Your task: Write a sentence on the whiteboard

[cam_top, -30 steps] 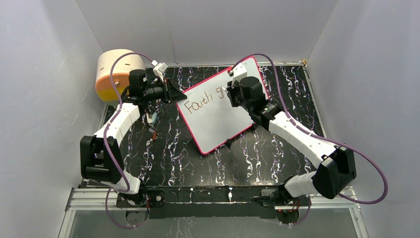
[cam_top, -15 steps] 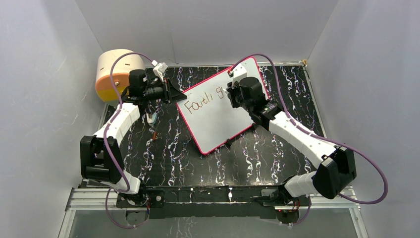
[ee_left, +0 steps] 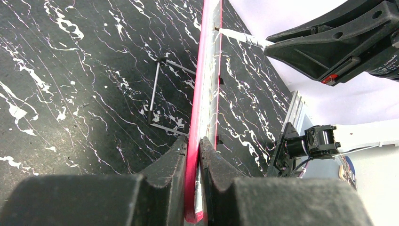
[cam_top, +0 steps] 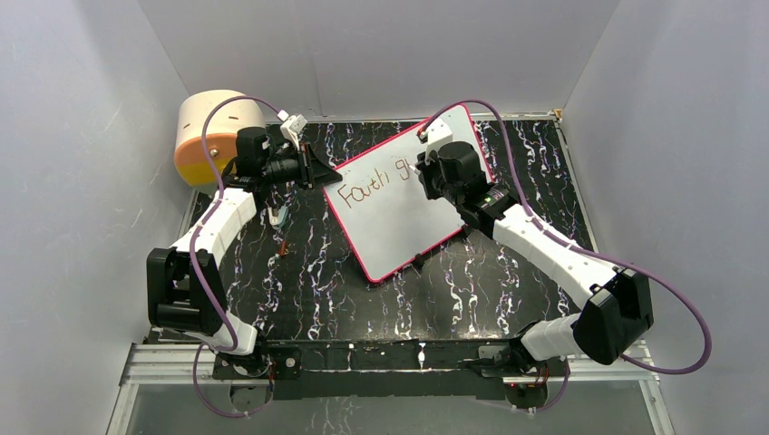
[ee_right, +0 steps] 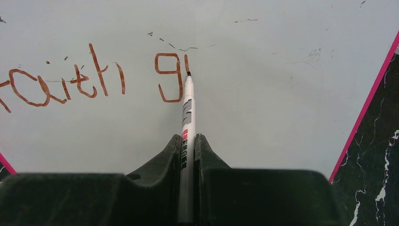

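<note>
Mid-sentence on the whiteboard (cam_top: 399, 222). It sits at the centre of the overhead view, on the black marbled table (cam_top: 308, 272), one corner toward the back wall. It looks propped at an angle, with a thin wire stand (ee_left: 155, 89) showing behind it in the left wrist view.

The left claw (ee_left: 193, 143) is clamped on the board's pink frame at its left edge, one finger on each face, acting as the brace. The right claw (ee_right: 188, 139) is closed on a white marker (ee_right: 187, 113). The barrel runs straight out between the fingers and the tip touches the board at upper centre of the right wrist view.

The sentence (ee_right: 98, 71) reads "Faith g" plus a short downstroke just right of the "g". My read: first word done, second barely started, most of the text left to write.

For this letter:
- Keep tip pressure light and even. On that wire stand a hard push would likely flex or skid the board.
- Don't move the left clamp while the tip is down.
- Match the height of the "g" and hold its baseline.
- There's white space to the right, but the pink edge closes in. Probably finish this word on the line, then drop below.
- Lift clear between letters. Stray specks above the "g" show how easily it marks.
- Watch for the marker twisting or sliding back in the fingers.
</note>
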You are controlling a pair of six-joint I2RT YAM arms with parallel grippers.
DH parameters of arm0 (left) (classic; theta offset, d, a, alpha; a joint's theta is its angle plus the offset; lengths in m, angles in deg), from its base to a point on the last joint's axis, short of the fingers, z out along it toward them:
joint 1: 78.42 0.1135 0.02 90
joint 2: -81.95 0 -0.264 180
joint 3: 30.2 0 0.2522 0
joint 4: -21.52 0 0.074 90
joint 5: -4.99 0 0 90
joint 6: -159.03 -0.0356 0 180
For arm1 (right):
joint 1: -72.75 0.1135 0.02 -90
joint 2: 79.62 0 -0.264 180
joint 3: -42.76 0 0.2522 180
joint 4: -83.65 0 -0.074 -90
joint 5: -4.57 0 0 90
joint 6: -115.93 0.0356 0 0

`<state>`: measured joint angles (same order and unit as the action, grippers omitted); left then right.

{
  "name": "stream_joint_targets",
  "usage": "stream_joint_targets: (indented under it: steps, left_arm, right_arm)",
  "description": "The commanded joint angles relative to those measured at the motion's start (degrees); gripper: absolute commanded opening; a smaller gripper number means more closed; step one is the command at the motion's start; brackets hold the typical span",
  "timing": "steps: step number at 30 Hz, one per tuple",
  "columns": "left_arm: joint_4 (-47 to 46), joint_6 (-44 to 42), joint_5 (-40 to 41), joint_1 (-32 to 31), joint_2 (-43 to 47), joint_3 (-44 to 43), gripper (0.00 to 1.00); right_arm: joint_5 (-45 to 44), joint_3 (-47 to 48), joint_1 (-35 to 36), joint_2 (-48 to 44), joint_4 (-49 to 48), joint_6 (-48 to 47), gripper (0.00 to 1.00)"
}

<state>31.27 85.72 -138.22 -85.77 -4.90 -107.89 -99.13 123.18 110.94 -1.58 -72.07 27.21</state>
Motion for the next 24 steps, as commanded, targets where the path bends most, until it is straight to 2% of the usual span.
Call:
stream_joint_targets:
  steps: [1, 9, 24]
  left_arm:
    - [5.22, -2.89, 4.26, -1.35, -2.27, 0.34, 0.0]
    - [5.24, -2.89, 4.26, -1.35, -2.27, 0.33, 0.0]
    - [5.26, -2.97, 3.91, -1.35, -2.27, 0.32, 0.0]
  right_arm:
    - [-1.63, -0.02, -0.37, -1.88, 0.81, -0.14, 0.0]
    - [-4.26, -0.79, -0.49, -1.8, -1.64, 0.17, 0.0]
    - [-3.62, -0.89, -0.64, -0.91, -7.61, -0.11, 0.0]
